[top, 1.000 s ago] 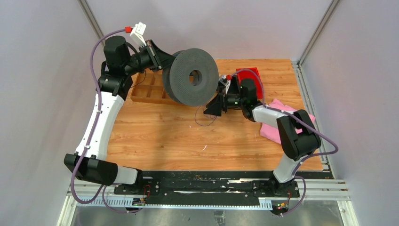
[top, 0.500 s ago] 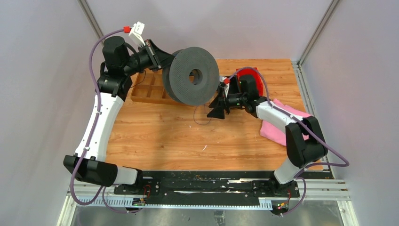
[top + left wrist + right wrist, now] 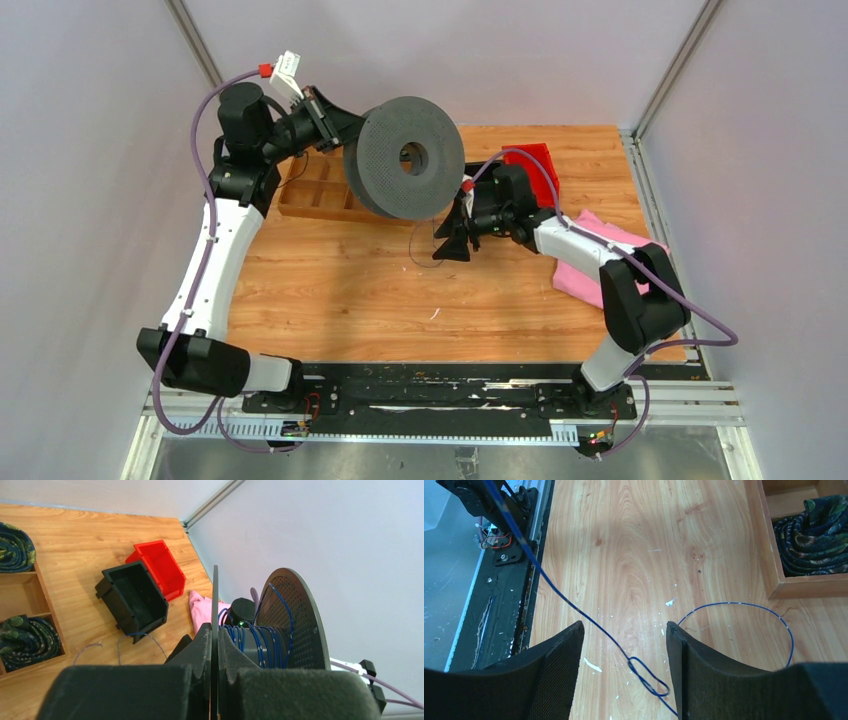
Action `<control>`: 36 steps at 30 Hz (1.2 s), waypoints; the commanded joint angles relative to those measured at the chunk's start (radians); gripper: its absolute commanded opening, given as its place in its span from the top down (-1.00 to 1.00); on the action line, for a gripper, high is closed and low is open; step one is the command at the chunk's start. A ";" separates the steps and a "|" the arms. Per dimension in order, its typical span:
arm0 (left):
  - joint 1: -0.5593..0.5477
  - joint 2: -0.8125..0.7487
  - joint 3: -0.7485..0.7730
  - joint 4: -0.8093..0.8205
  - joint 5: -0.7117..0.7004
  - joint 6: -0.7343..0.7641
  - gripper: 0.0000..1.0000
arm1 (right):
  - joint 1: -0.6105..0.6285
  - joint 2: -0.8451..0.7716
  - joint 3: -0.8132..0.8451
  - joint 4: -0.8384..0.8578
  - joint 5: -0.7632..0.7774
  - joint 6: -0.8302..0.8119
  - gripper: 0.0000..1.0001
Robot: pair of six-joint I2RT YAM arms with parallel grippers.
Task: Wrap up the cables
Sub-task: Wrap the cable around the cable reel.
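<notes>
Left end effector (image 3: pixel 215 640) pressed together, pinching thin flange of grey spool (image 3: pixel 410 158); two round discs, one perforated. Dark blue cable (image 3: pixel 255 640) wound on its core. Wooden tray (image 3: pixel 310 212) beside it, two patterned fabric rolls (image 3: pixel 30 635) in separate compartments. My right end effector (image 3: pixel 625 635) spread, loose cable running between fingers, looping on wood-grain worktop (image 3: pixel 330 290). One black bin (image 3: pixel 135 602), one red bin (image 3: pixel 157 567), one pink cloth (image 3: pixel 575 282).
</notes>
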 commanded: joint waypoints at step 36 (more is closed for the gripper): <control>-0.055 -0.070 -0.104 -0.044 -0.749 0.345 0.99 | 0.276 -0.125 0.081 -0.023 0.119 0.373 0.99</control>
